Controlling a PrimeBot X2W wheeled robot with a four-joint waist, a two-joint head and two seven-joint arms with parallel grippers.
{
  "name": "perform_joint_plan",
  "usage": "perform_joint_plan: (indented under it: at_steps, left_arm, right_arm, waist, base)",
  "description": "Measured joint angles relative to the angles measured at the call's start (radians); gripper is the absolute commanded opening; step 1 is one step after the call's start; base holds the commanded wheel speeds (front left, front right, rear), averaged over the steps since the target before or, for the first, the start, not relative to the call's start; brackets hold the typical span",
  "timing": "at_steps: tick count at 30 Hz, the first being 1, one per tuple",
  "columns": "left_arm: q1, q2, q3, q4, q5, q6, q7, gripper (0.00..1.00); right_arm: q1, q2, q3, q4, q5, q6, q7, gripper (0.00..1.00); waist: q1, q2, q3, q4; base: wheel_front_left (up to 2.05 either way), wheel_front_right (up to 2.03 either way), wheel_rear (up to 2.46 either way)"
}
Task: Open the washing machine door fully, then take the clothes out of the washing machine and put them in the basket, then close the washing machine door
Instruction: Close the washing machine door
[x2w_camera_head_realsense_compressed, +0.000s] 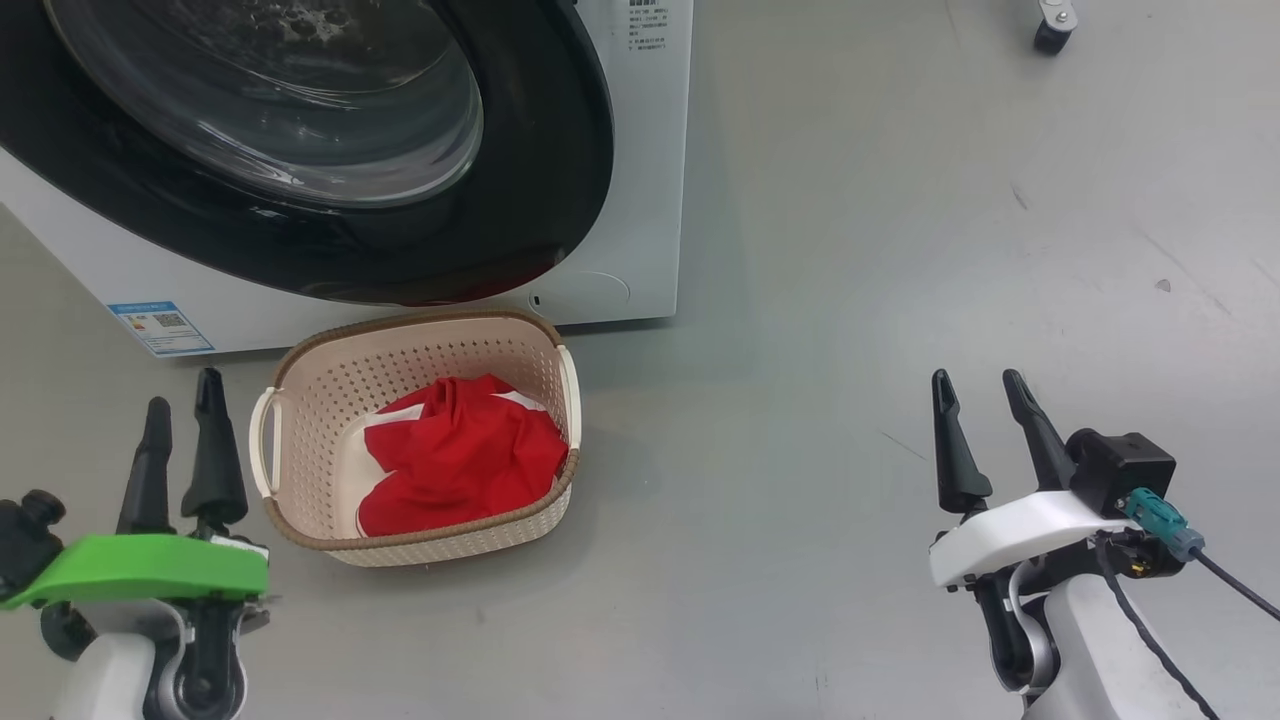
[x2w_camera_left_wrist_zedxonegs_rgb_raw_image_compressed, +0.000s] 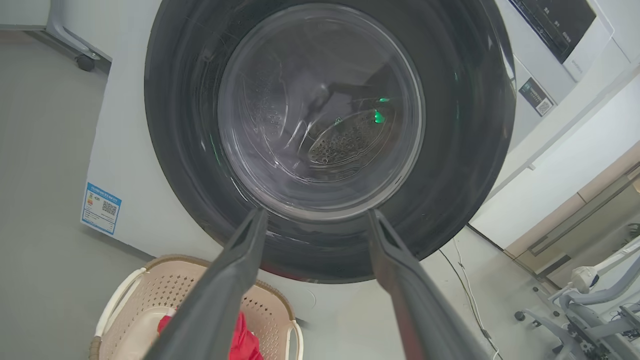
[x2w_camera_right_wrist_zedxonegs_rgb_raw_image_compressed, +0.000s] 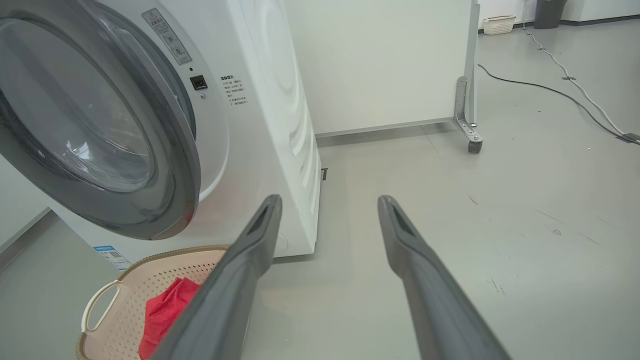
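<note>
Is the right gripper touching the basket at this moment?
Apart. In the head view, a wide stretch of bare floor lies between the right gripper and the basket.

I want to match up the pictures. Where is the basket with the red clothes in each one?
Head view: basket left of centre, on the floor below the washing machine.
Left wrist view: basket at the bottom left, cut by the edge.
Right wrist view: basket at the bottom left, cut by the edge.
Shared landmark: the blue sticker, above the basket, toward its left.
</note>
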Motion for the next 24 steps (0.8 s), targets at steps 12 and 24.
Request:
perform_joint_plan:
  at_steps: [12,24]
  left_arm:
    - [0.055,0.035,0.043,0.034,0.310,-0.003,0.001,1.00]
    - [0.106,-0.016,0.140,-0.035,0.592,0.046,0.001,1.00]
  right_arm:
    - [0.008,0.000,0.002,0.000,0.016,0.000,0.000,1.00]
    - [0.020,0.000,0.005,-0.007,0.008,0.000,0.000,1.00]
  waist:
    - [0.0000,0.0000,-0.020,0.003]
    - [0.0000,0.0000,-0.026,0.005]
  base:
    - [0.00,0.00,0.00]
    - [0.00,0.00,0.00]
